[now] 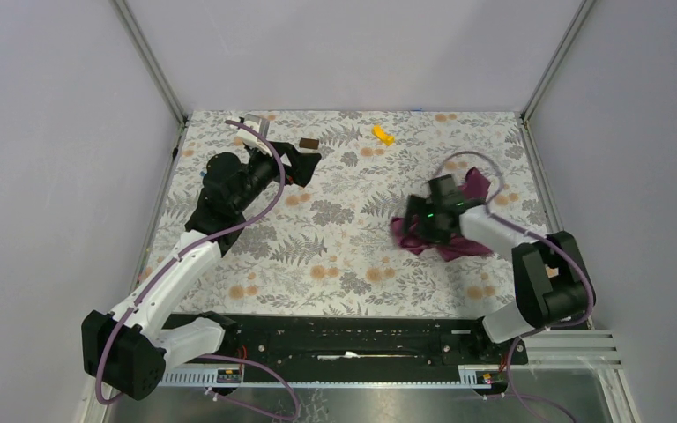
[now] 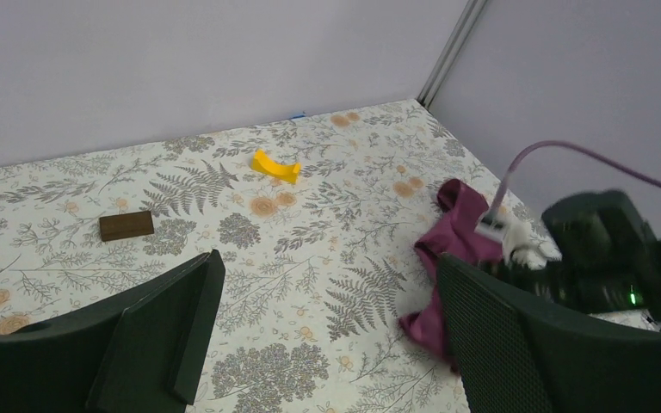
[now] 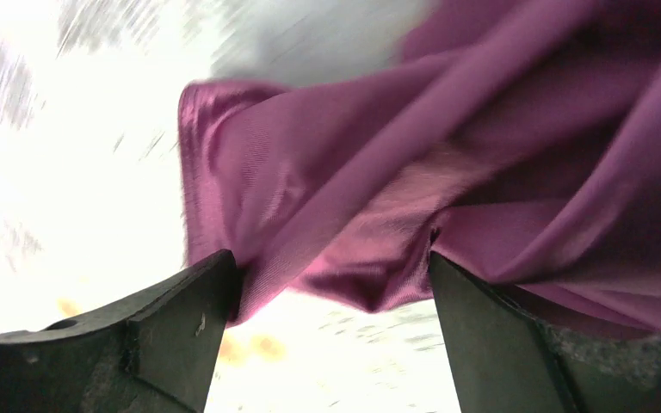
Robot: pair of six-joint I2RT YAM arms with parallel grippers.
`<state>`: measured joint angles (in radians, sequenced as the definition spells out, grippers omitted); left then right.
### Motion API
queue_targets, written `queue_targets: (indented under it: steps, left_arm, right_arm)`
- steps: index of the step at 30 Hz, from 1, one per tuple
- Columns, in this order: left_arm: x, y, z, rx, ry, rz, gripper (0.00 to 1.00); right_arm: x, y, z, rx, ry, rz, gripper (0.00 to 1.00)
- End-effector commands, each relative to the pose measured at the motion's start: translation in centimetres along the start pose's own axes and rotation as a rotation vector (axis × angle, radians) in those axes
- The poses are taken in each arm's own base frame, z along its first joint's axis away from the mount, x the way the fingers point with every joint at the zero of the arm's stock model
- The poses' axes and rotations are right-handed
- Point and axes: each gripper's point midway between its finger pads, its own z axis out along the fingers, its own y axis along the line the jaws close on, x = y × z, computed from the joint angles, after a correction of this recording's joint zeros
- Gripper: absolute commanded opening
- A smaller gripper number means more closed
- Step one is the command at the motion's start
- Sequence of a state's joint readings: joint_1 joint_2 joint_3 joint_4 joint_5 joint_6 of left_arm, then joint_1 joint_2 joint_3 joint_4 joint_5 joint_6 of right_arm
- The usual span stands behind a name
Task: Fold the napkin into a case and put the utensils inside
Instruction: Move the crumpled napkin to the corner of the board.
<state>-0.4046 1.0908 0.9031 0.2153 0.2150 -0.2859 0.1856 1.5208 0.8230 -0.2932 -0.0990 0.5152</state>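
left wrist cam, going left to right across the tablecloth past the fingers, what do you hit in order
brown block → yellow piece → napkin, bunched up → right arm at the napkin's right side. The camera's own fingers overlap the lower corners, so they are left out.

table (image 1: 335, 256): floral cover; brown block (image 1: 309, 143) far left-centre; yellow piece (image 1: 383, 134) far centre; napkin (image 2: 460, 228) bunched at right

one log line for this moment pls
left gripper open, empty | right gripper open, fingers either side of bunched napkin | utensils not in view
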Motion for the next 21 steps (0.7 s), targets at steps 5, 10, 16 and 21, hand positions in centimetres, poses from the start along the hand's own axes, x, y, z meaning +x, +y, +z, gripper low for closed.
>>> queue_targets:
  steps: [5,10,16,21]
  left_arm:
    - [-3.4,-0.6,-0.1,0.006,-0.101,0.017,0.99]
    - [-3.1,-0.3,0.0,-0.005,-0.095,0.016,0.99]
    - [-2.7,-0.5,0.3,0.010,-0.083,0.002,0.99]
    - [-2.6,-1.0,0.3,0.035,-0.082,-0.008,0.99]
  right_arm:
    - [15.2,12.6,-3.9,-0.344,0.244,-0.402,0.89]
    - [13.2,14.3,-6.6,-0.391,0.103,-0.476,0.88]
    - [6.7,13.0,-9.5,-0.307,-0.088,-0.399,0.84]
    - [1.3,6.7,-8.8,0.044,-0.271,-0.167,0.90]
